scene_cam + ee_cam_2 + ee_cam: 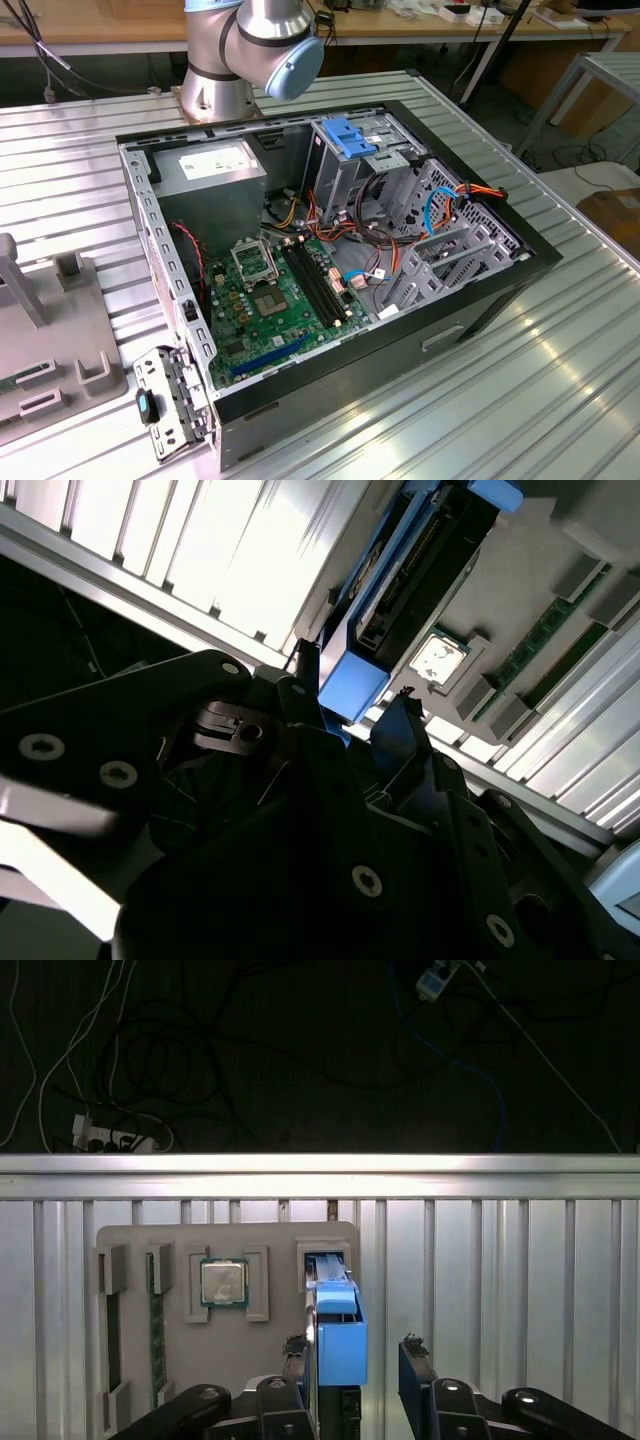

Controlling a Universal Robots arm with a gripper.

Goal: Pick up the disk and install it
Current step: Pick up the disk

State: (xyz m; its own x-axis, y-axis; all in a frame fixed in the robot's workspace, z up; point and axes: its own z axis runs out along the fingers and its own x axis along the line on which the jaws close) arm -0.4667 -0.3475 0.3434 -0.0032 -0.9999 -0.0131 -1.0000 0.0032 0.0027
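The disk stands on edge in a slot of a grey parts tray, its bright blue carrier rail facing me. In the second wrist view the disk runs away from the fingers as a dark slab edged in blue. My gripper straddles the blue end of the disk. One black finger sits close against the carrier, while the other finger stands apart with a gap. The gripper is open, with the disk between its fingers.
The tray also holds a processor chip and a green memory stick. An open computer case lies on the ribbed metal table, with an upright drive cage with a blue top. The arm's base stands behind the case.
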